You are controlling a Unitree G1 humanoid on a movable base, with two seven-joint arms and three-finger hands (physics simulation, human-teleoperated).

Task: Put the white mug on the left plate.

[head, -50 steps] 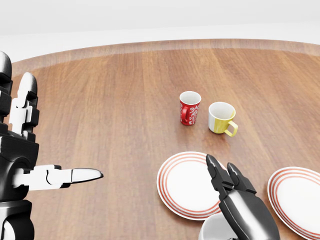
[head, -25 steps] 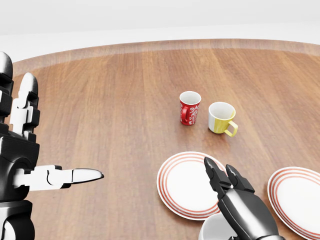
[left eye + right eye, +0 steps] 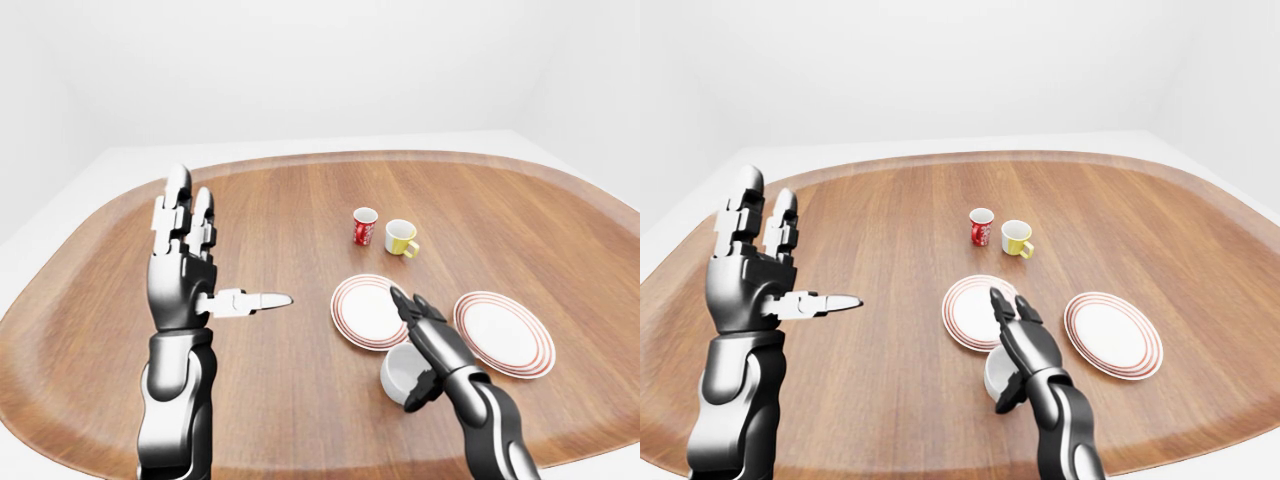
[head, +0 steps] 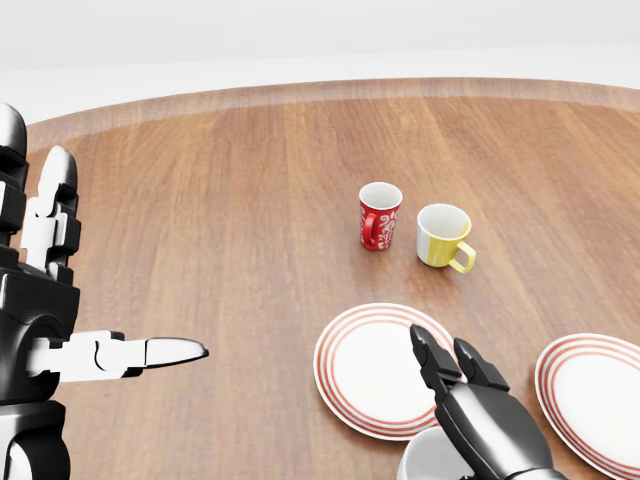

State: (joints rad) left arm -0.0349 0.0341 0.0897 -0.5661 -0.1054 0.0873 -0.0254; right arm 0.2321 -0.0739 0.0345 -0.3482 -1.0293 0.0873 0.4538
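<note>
The white mug (image 3: 397, 372) stands on the wooden table just below the left plate (image 3: 362, 310), a white plate with red rings. My right hand (image 3: 420, 342) lies over the mug's right side, its fingers stretched straight out above the plate's lower edge. Its thumb hangs down beside the mug, and the hand is open. In the head view only the mug's rim (image 4: 422, 458) shows at the bottom edge, under that hand. My left hand (image 3: 205, 265) is held upright far to the left, open and empty, its thumb pointing right.
A second ringed plate (image 3: 505, 332) lies to the right of the first. A red patterned mug (image 3: 365, 226) and a yellow mug (image 3: 401, 237) stand together above the plates. The oval table's rim (image 3: 300, 160) curves round the whole scene.
In the head view my right hand has slid slightly down toward the bottom edge, so its fingertips cover less of the left plate. The left hand and the mugs have not moved.
</note>
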